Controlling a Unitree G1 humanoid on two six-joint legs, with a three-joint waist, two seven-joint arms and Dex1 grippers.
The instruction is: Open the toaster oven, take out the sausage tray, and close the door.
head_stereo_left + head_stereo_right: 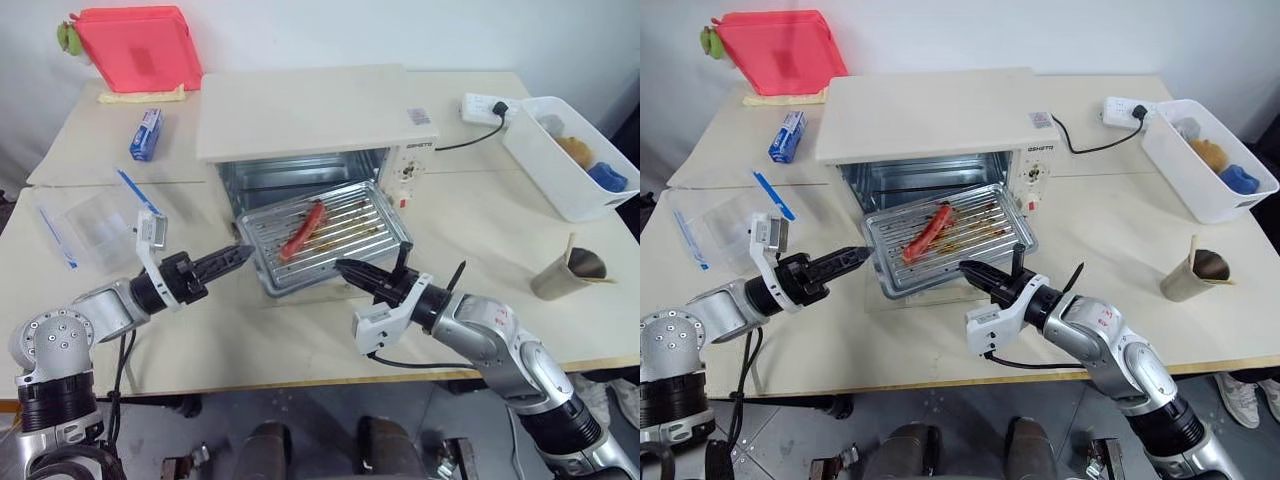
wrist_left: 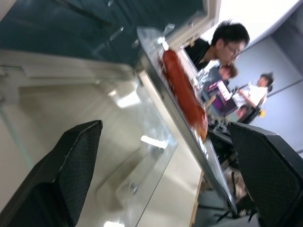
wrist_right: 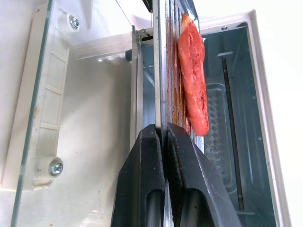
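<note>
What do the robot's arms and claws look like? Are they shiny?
Yes, the arms are shiny silver-grey metal with round joints and black cuffs. Each claw, the left claw and the right claw, has two pointy black fingers with a bumpy grip texture. A small white box sits by each wrist, and black cables hang underneath.

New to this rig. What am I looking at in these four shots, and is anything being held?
It is a humanoid robot with two arms. The two wide pictures come from its head camera, looking down over a table; the other two come from cameras on its wrists. On the table stands a toaster oven with its door folded down. The right hand is shut on the near rim of the sausage tray, pulled partly out with one sausage on it. The left hand is open beside the tray's left edge, holding nothing.
</note>
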